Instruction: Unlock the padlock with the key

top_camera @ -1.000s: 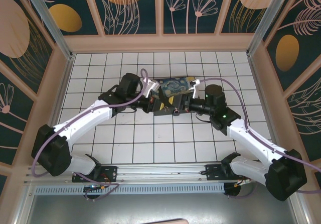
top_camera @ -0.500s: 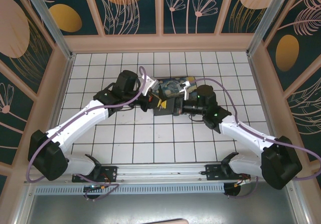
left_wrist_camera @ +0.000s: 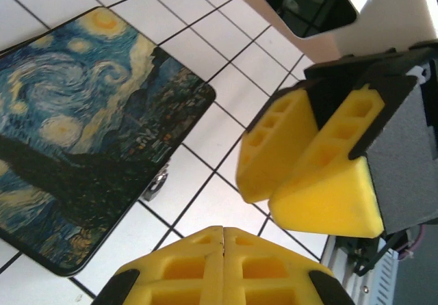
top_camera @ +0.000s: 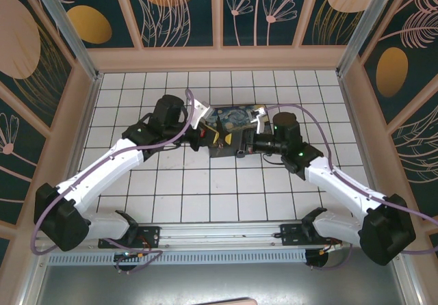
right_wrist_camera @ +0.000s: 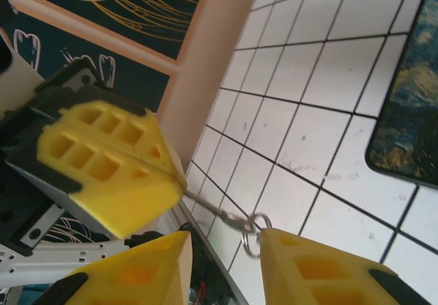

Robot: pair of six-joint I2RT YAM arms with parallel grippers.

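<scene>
The left tool (right_wrist_camera: pixel 179 175) is clamping shut on the thin silvery key (right_wrist_camera: pixel 222 213), holding it above the tiled table (right_wrist_camera: pixel 321 65), with the ring (right_wrist_camera: pixel 252 233) at its end pointing toward the right tool (right_wrist_camera: pixel 226 242). The right tool's fingers are standing narrowly apart. The ring is lying just beside one fingertip (right_wrist_camera: pixel 274 240), and I cannot tell whether it is touching. Both tools are meeting mid-table at the near side of the painted box (top_camera: pixel 236 117).
</scene>
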